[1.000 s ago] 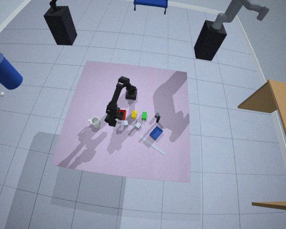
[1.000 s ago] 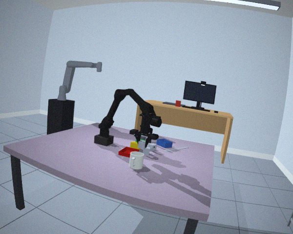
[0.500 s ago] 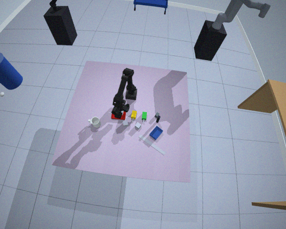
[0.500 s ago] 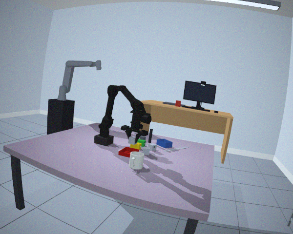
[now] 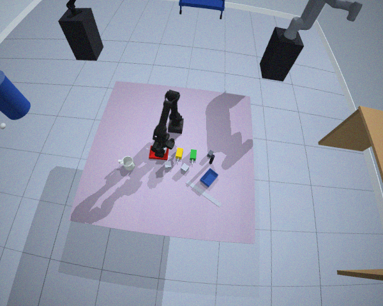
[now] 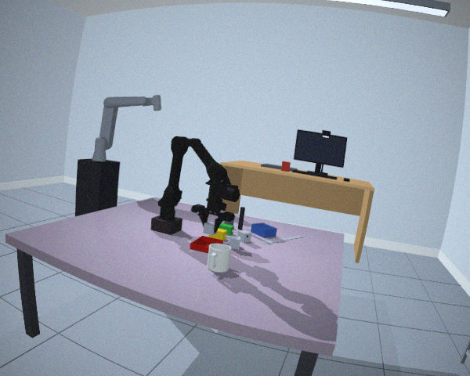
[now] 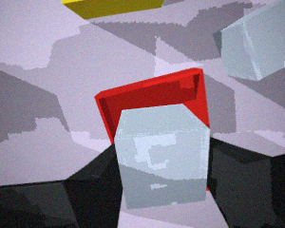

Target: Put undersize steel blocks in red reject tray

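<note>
Gripper (image 5: pixel 159 154) (image 6: pixel 211 227) (image 7: pixel 156 140) is gripping a steel block (image 6: pixel 208 228) (image 7: pixel 161 159) for you, its fingers pressing on opposite sides. You are holding that block over the red tray (image 5: pixel 164 156) (image 6: pixel 198 246) (image 7: pixel 149 85); whether it is touching the tray, you cannot tell. Behind, the arm's base (image 5: pixel 170 131) (image 6: pixel 154 228) is standing nearer the bench's (image 5: pixel 159 204) (image 6: pixel 98 262) back edge than its front one, taking the top view's upper edge as the back.

Just beside the tray, toward the front edge, a second steel block (image 5: pixel 168 164) (image 6: pixel 234 242) (image 7: pixel 252 45) is sitting on the bench. Toward the right edge in that view, the yellow gauge (image 5: pixel 179 153) (image 6: pixel 220 233) (image 7: pixel 114 7) is lying next, then the green gauge (image 5: pixel 193 154) (image 6: pixel 226 228), your GO gauge, with its thin pin pointing toward the front edge. A third block (image 5: pixel 184 167) (image 6: pixel 244 236) is resting between and in front of the gauges, showing you a dark hole in the exterior view.

Farther toward the right edge, a darker block (image 5: pixel 210 153) is sitting near an upright black post (image 5: pixel 211 159) (image 6: pixel 241 218). Toward the front right corner, the blue tray (image 5: pixel 209 177) (image 6: pixel 263 230) is lying near a pale strip (image 5: pixel 204 194) (image 6: pixel 287 239). Your white mug (image 5: pixel 128 162) (image 6: pixel 218 258) is standing toward the left edge.
</note>
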